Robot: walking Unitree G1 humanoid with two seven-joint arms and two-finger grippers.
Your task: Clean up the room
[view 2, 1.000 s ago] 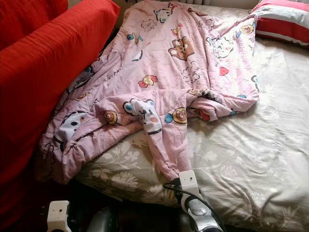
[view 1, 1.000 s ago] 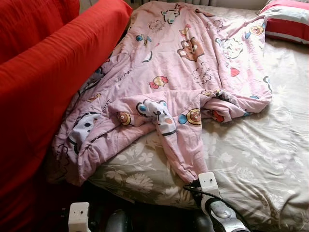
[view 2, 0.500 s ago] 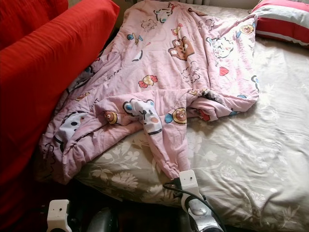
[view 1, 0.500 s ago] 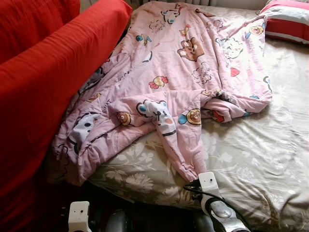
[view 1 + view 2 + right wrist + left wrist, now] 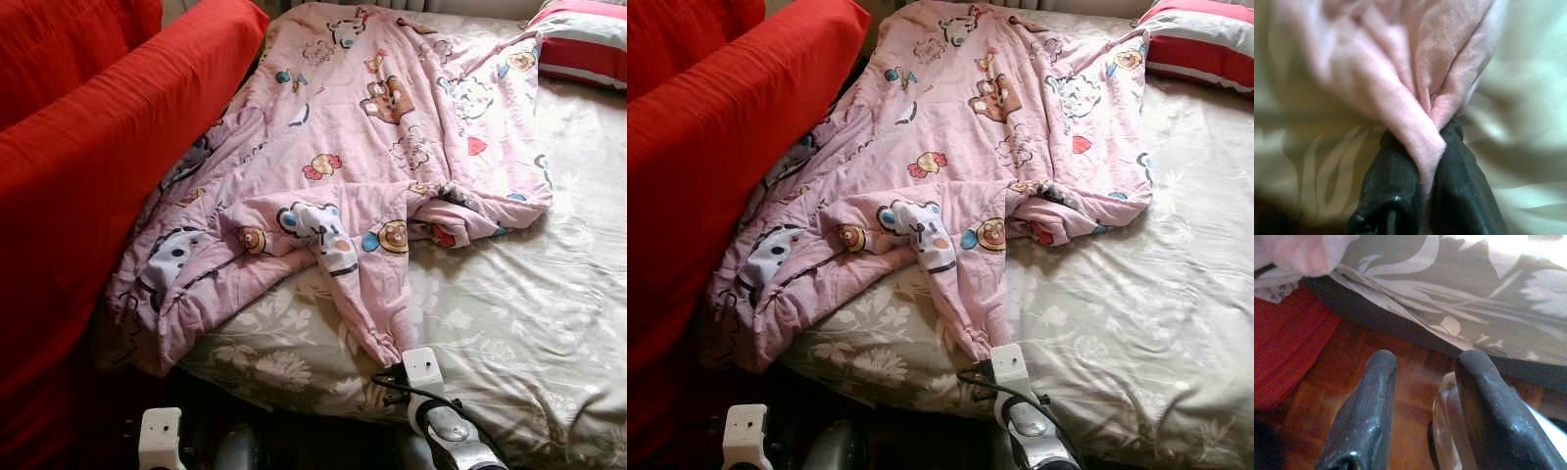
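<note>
Arms sit low at the bed's (image 5: 549,343) near edge. The left gripper (image 5: 1422,396) hangs beside the mattress over wooden floor (image 5: 1337,396), fingers spread and empty. The right gripper (image 5: 1422,166) reaches up onto the near edge, pinching a corner of the pink blanket (image 5: 372,147), which spreads toward the far left corner beside a red sofa (image 5: 88,166).

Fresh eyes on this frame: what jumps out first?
The pink cartoon-print quilt sprawls rumpled across the bed's floral sheet, one corner drawn out to the near edge where the right gripper pinches it between its fingers. A bright red sofa runs along the bed's left side. The left gripper hangs open, high over the wood floor.
</note>
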